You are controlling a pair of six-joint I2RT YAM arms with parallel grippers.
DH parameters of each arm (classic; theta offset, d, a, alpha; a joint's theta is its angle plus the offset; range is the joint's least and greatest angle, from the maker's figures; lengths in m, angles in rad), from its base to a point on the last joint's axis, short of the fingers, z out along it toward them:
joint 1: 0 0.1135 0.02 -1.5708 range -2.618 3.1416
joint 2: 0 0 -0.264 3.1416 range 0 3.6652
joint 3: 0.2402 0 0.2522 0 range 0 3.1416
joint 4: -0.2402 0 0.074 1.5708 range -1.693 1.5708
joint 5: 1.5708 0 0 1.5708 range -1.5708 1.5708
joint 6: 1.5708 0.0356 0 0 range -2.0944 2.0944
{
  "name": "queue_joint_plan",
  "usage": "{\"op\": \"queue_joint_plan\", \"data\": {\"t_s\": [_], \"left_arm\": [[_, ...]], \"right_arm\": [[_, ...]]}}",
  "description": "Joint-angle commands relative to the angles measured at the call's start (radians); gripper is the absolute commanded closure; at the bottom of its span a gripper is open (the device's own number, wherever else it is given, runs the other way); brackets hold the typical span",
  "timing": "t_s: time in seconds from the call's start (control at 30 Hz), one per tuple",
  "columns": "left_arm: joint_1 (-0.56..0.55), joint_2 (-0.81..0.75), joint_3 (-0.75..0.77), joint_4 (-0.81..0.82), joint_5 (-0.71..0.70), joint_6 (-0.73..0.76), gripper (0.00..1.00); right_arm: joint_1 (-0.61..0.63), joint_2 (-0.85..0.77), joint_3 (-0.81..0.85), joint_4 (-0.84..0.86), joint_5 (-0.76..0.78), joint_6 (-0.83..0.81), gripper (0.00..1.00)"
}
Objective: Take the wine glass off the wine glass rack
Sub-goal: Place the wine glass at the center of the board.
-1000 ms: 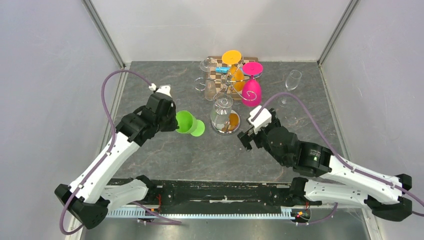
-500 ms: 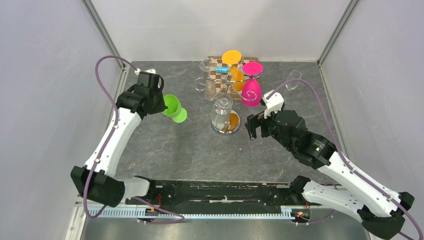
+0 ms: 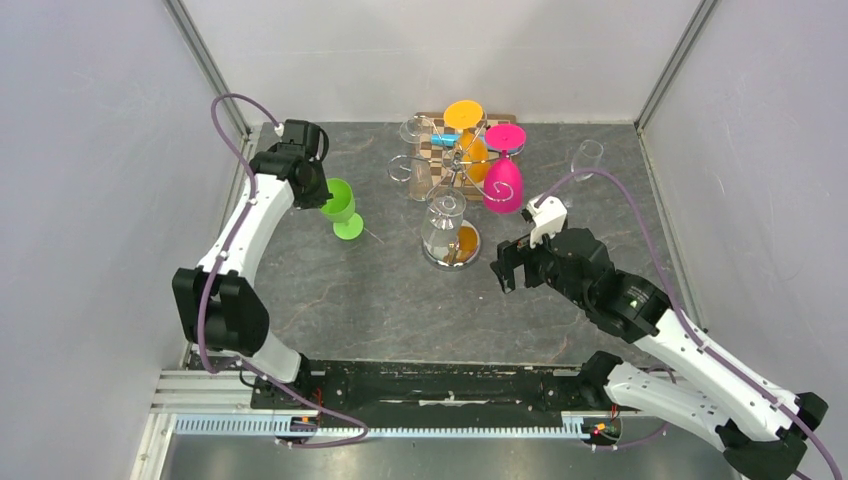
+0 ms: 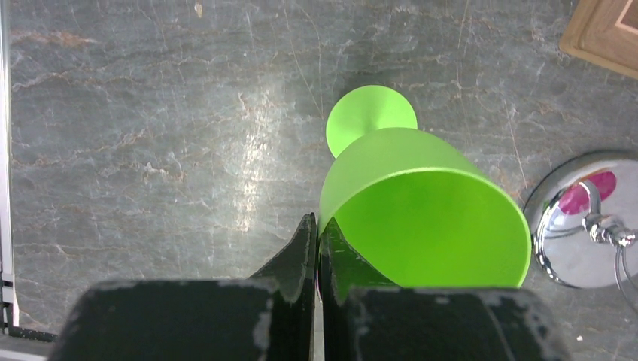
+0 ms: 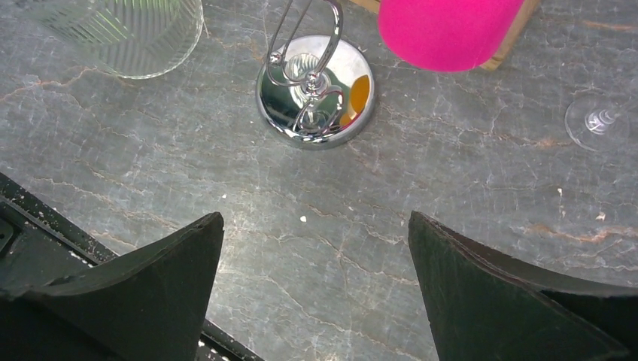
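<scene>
Left claw (image 4: 317, 226), arm outstretched, pinches the green wine glass (image 4: 421, 203); right claw (image 5: 316, 222) gapes wide.

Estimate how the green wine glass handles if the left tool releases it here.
The green wine glass looks matte and opaque, probably light rigid plastic, since the left tool holds it by one pinched rim wall. Wide bowl over a small foot, tilted, but likely to settle upright. Fallen, it may roll in an arc.

Left gripper (image 3: 325, 196) grips the rim of a tilted green wine glass (image 3: 341, 208) at the tabletop's (image 3: 380, 300) left rear. Right gripper (image 3: 510, 260), jaws spread, hovers just right of the wine glass rack (image 3: 466, 248), where a pink glass (image 3: 503, 183) and an orange glass (image 3: 466, 117) hang
</scene>
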Motion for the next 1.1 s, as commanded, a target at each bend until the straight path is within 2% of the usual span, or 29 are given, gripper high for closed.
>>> {"op": "queue_joint_plan", "data": {"t_s": [0.0, 0.3, 0.53, 0.63, 0.97, 1.07], "left_arm": [[0.027, 0.069, 0.101, 0.017, -0.025, 0.06, 0.98], [0.08, 0.213, 0.197, 0.001, 0.012, 0.049, 0.98], [0.089, 0.262, 0.221, 0.002, -0.013, 0.049, 0.96], [0.091, 0.268, 0.228, 0.003, -0.01, 0.049, 0.88], [0.091, 0.228, 0.244, -0.005, -0.004, 0.064, 0.43], [0.09, 0.193, 0.24, -0.007, 0.0, 0.068, 0.39]], "right_arm": [[-0.002, -0.035, -0.024, 0.017, -0.004, 0.029, 0.05], [-0.002, -0.064, -0.063, 0.003, 0.0, 0.059, 0.02], [-0.001, -0.089, -0.077, -0.019, 0.03, 0.077, 0.02], [-0.001, -0.073, -0.071, -0.039, 0.03, 0.057, 0.02], [-0.001, -0.074, -0.069, -0.035, -0.034, 0.027, 0.02], [-0.002, -0.06, -0.038, -0.057, -0.011, 0.021, 0.02]]}}
